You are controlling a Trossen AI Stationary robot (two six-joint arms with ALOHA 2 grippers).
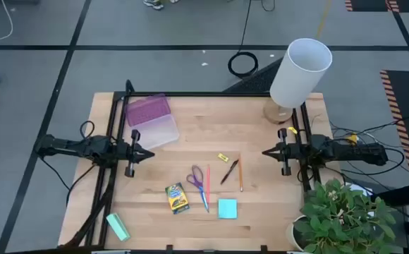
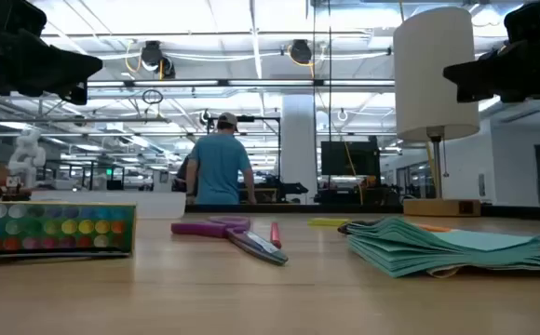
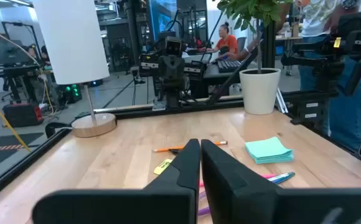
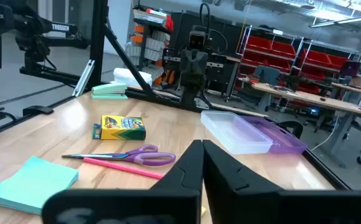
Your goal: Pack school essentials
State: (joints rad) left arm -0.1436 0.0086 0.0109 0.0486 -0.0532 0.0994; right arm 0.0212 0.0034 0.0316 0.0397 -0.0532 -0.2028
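Observation:
The school essentials lie loose on the wooden table between my two arms. They are purple-handled scissors point(image 1: 196, 176), a red pen point(image 1: 207, 185), a black pen point(image 1: 228, 172), an orange pencil point(image 1: 240, 175), a yellow-green crayon box point(image 1: 177, 198), a cyan sticky-note pad point(image 1: 227, 208) and a tiny yellow piece point(image 1: 223, 157). A clear case with a purple lid point(image 1: 150, 120) rests flat at the far left. My left gripper point(image 1: 150, 154) hovers shut left of the items. My right gripper point(image 1: 264, 152) hovers shut to their right. Neither holds anything.
A mint-green block point(image 1: 118, 227) lies near the front left corner. A white-shaded lamp point(image 1: 300, 70) stands at the far right, and a potted plant point(image 1: 342, 219) at the near right corner. Bare wood lies between the case and the yellow piece.

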